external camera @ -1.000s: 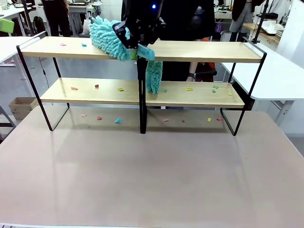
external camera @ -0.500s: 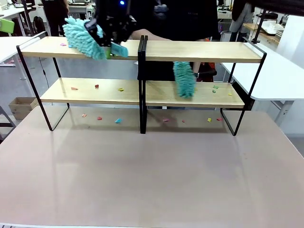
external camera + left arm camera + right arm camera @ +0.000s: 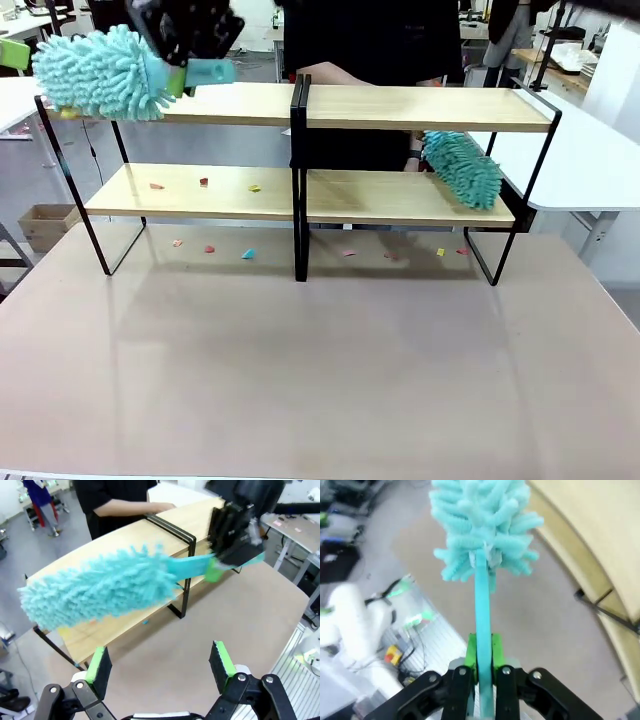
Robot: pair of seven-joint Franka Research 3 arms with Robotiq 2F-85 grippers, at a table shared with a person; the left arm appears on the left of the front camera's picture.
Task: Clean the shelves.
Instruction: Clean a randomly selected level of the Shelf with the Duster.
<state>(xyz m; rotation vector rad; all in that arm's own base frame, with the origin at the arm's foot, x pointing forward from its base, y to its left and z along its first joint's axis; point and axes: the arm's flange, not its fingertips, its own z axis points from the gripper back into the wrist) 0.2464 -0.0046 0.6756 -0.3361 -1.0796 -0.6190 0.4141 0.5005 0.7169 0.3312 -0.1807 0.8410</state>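
Observation:
The shelves (image 3: 420, 108) stand across the far half of the table as a two-tier rack of light wooden boards in a black frame. My right gripper (image 3: 183, 68) is shut on the handle of a fluffy teal duster (image 3: 100, 72), whose head hangs past the left end of the top board. The right wrist view shows that gripper (image 3: 483, 650) clamped on the duster (image 3: 485, 525), beside the shelves (image 3: 600, 535). My left gripper (image 3: 160, 662) is open above the table, facing the duster (image 3: 105, 587) and the right gripper (image 3: 235, 530). A person sweeps a second teal duster (image 3: 462, 168) on the lower right board.
Small coloured paper scraps (image 3: 203, 182) lie on the lower left board, and more scraps (image 3: 248, 254) on the table (image 3: 320, 380) under the rack. The person's other hand (image 3: 330, 75) rests on the top board. A white table (image 3: 590, 170) stands at the right, a cardboard box (image 3: 45, 225) on the floor at the left.
My right gripper swept its duster left along the top board, past its left end. The person's duster moved right along the lower board. Scraps on those stretches are gone.

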